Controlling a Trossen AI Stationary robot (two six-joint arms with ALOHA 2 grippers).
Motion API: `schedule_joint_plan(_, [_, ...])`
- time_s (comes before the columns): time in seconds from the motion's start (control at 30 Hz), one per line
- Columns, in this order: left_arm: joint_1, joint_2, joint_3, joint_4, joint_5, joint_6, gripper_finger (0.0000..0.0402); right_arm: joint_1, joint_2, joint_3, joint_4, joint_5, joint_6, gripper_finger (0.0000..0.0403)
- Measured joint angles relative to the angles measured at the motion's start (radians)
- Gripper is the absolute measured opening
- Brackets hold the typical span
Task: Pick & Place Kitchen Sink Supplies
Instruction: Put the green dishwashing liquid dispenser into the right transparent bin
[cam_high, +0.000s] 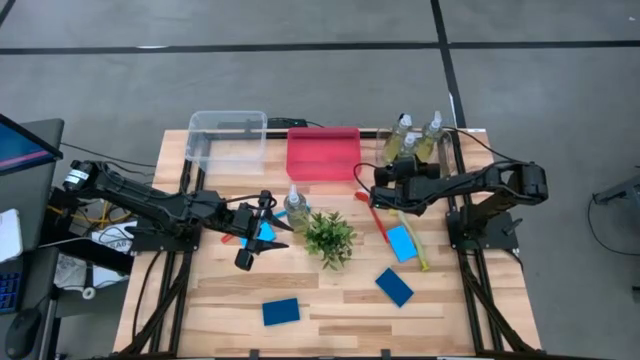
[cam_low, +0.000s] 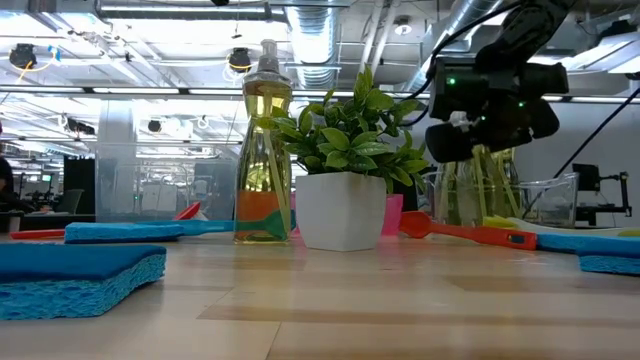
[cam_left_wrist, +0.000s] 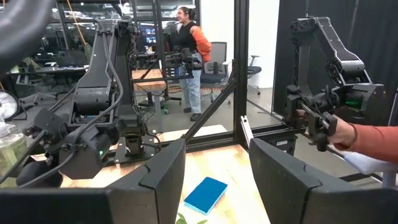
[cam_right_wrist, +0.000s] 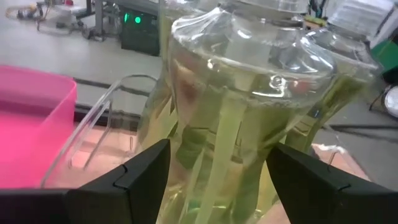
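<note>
While both bins stood with nothing visible inside, only the corner bottles, in another clear container, counted as placed, by my judgement.

Clear bin (cam_high: 228, 137) and pink bin (cam_high: 323, 153): at the table's far edge, side by side.

Bottles: one (cam_high: 296, 206) mid-table beside the plant (cam_high: 329, 238); three (cam_high: 418, 140) at the far right corner.

Sponges: four seen loose, one (cam_high: 401, 242) right of the plant, two (cam_high: 281, 312) nearer the front edge, one under the left arm.

Brushes: a red (cam_high: 377, 217) and a yellow (cam_high: 415, 246) lay by the right sponge; another sat under the left arm, unclear.

Right gripper (cam_right_wrist: 214, 171): jaws wide, straddling a corner bottle (cam_right_wrist: 245, 106), not yet closed on it.

Left gripper (cam_left_wrist: 216, 163): jaws parted, nothing between them, raised near the middle bottle.

Outstanding: every item listed but the corner bottles.
</note>
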Motion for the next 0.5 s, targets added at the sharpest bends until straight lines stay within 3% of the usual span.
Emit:
schedule_joint_plan(0.1, [0.000, 0.000, 0.000, 0.000, 0.000, 0.000, 0.0181, 0.000, 0.000, 0.000, 0.000, 0.000, -0.053, 0.0256])
schedule_joint_plan(0.5, [0.000, 0.000, 0.000, 0.000, 0.000, 0.000, 0.0181, 0.032, 0.000, 0.000, -0.004, 0.002, -0.021, 0.0256])
